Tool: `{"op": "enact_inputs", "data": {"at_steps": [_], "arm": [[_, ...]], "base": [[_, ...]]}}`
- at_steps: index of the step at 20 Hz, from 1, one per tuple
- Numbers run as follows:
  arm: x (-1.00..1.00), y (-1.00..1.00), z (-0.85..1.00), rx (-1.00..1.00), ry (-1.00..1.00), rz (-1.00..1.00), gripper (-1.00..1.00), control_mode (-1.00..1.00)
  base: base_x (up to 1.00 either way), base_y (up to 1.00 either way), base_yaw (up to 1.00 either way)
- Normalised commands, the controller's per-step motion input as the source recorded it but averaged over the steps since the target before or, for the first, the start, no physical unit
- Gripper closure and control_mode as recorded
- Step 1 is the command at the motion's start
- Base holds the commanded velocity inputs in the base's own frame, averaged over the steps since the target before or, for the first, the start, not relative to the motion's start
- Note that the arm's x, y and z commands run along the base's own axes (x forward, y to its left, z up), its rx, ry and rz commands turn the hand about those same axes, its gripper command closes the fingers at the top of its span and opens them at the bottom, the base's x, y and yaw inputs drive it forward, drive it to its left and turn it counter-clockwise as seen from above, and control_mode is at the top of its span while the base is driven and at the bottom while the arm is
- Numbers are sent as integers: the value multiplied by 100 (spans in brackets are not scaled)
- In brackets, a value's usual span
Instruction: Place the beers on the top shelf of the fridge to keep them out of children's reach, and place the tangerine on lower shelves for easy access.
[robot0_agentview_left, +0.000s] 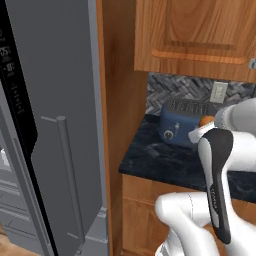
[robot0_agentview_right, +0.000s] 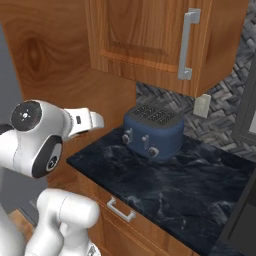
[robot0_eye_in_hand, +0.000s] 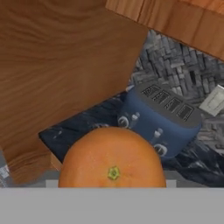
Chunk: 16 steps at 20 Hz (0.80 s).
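**Above the counter's left end: tangerine at the hand**

Above the left end of the dark marbled counter (robot0_agentview_right: 200, 175), the tangerine (robot0_eye_in_hand: 113, 159) sits directly at the gripper (robot0_agentview_left: 204, 131), its small green stem scar facing the hand camera. In the hand view the fruit covers the spot where the fingertips would rise, so the fingers themselves are hidden; whether the jaws are clamped on the fruit or merely around it cannot be told. In the left base view a sliver of orange (robot0_agentview_left: 207, 120) shows just behind the white wrist, in front of the toaster's right side.

Blue toaster (robot0_agentview_right: 152, 131): stands on the counter toward its back edge, near the left end, against the grey herringbone backsplash (robot0_agentview_right: 220, 117). Knobs and levers face forward. White wall outlet (robot0_agentview_right: 202, 105) just to its right on the backsplash.

Fridge (robot0_agentview_left: 60, 125): at the far left of the left base view, grey door with a long vertical bar handle (robot0_agentview_left: 70, 180). A tall wooden panel (robot0_agentview_left: 117, 100) separates it from the counter.

Upper wooden cabinet (robot0_agentview_right: 150, 35) hangs over the toaster; its metal handle (robot0_agentview_right: 187, 44) is vertical.
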Motion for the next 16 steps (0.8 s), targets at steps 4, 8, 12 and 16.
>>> {"op": "enact_inputs", "data": {"at_steps": [4,8,12,16], "arm": [[-46,22,4,-15,-2,3,100,-100],[-17,5,0,-4,-1,1,100,100],[0,0,0,0,0,0,100,100],[0,0,0,0,0,0,100,100]], "base": [[0,0,0],[-66,20,7],[-97,35,17],[-72,33,43]]}}
